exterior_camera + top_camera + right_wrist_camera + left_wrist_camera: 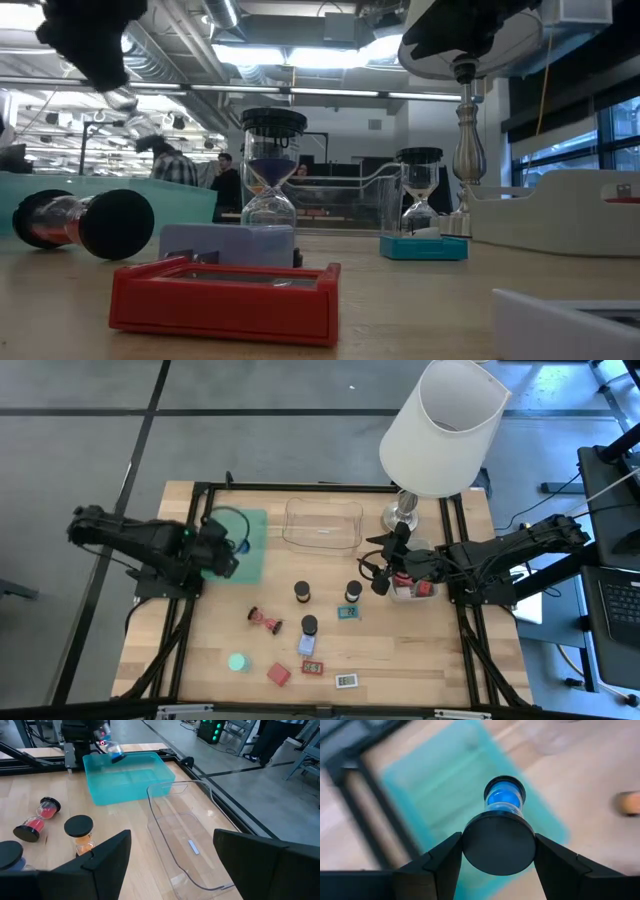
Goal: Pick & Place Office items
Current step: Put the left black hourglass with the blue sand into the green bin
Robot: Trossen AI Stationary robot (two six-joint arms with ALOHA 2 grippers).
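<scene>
- The left gripper [497,851] hangs over the green tray [250,550], its fingers pinching the black end cap of a blue sand timer [501,812] (the tray floor below shows nothing lying in it).
- The clear tray [322,525] sits just right of the green one, near the table's far edge; the right wrist view shows only a small flat label on its floor.
- On the bare wood between the arms the high view counts three upright black-capped timers [302,592] and one red timer [265,619] lying on its side.
- Nearer the front edge lie one green disc [237,661], one red block [278,674], one blue block [307,645], and three small flat labelled rectangles [346,681].
- The right gripper [385,572] hovers beside the lamp [440,430], above the grey tray [415,588], its fingers spread with nothing between them (what lies in that tray cannot be made out beyond a touch of red).
</scene>
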